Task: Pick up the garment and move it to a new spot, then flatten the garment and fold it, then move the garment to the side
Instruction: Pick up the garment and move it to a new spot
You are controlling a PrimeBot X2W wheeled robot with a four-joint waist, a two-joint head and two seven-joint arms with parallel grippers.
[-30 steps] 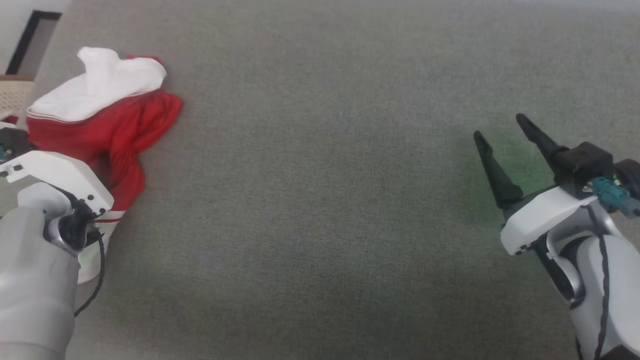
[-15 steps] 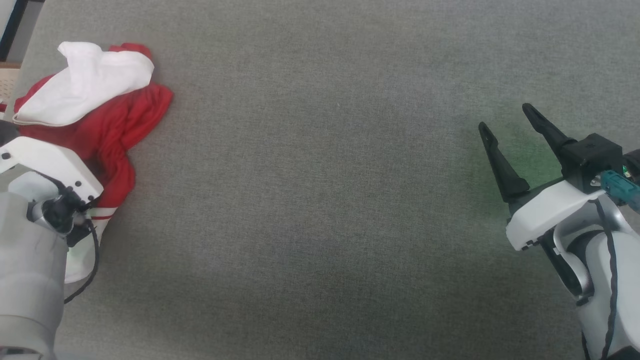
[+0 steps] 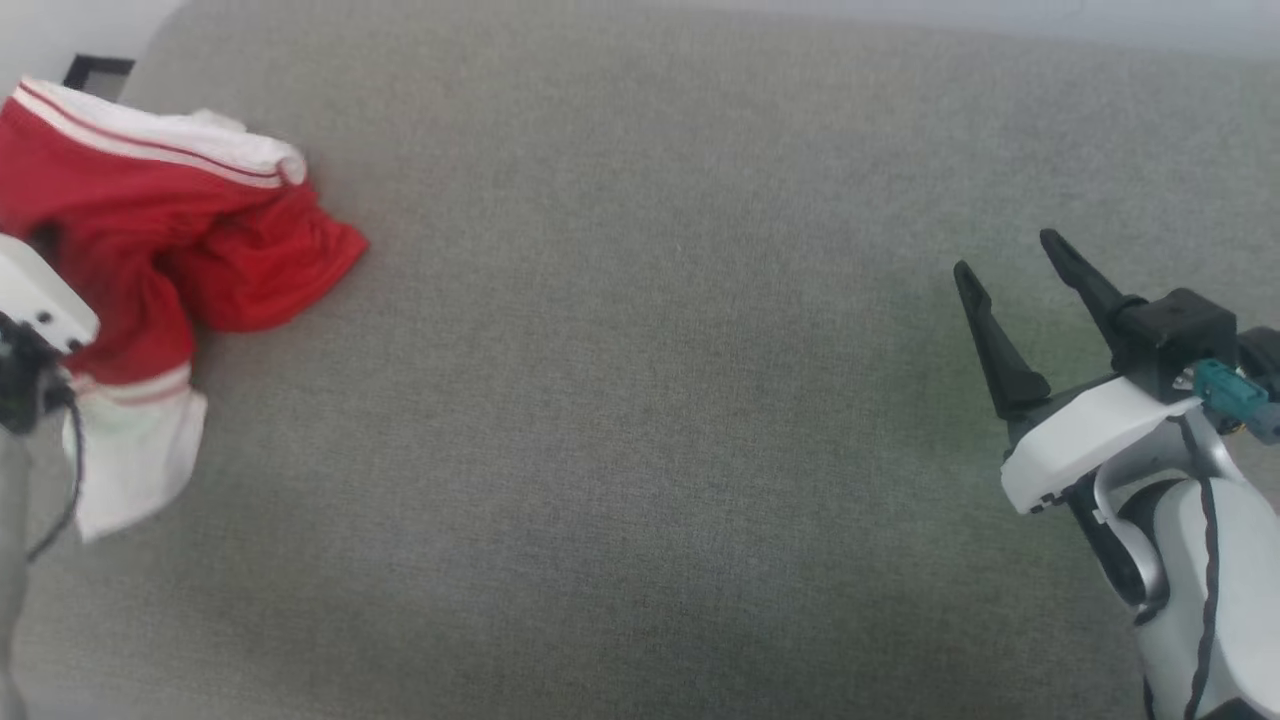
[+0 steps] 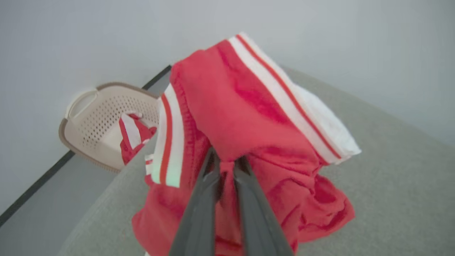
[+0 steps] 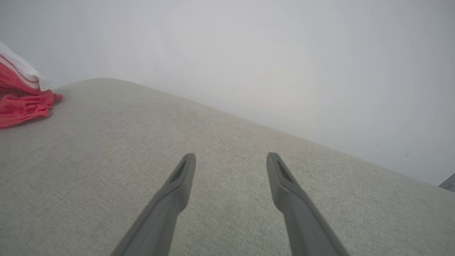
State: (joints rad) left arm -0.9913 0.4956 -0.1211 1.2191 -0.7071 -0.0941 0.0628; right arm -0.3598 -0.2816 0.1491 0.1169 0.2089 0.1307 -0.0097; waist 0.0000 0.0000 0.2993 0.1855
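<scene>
The garment (image 3: 150, 230) is a red jersey with white sleeves and red-striped trim, bunched at the far left of the grey surface. In the left wrist view the left gripper (image 4: 227, 161) is shut on a fold of the garment (image 4: 249, 117), which drapes up over the fingertips and hangs down around them. The head view catches just the white wrist housing of the left arm (image 3: 35, 300) at the left edge, in front of the cloth. Far right, the right gripper (image 3: 1010, 265) stands open above the surface, its fingers (image 5: 185, 170) apart with nothing between them. The garment (image 5: 21, 103) lies far to its left.
A grey fabric-covered surface (image 3: 640, 400) spreads across the middle. Beyond its left edge, on the floor, stands a beige perforated basket (image 4: 103, 117) holding another red-and-white cloth (image 4: 133, 137). A pale wall rises behind.
The left gripper has closed on the garment and raised it, so the cloth now hangs in a different shape with a striped edge on top. The head camera shifted. The right gripper stays open.
</scene>
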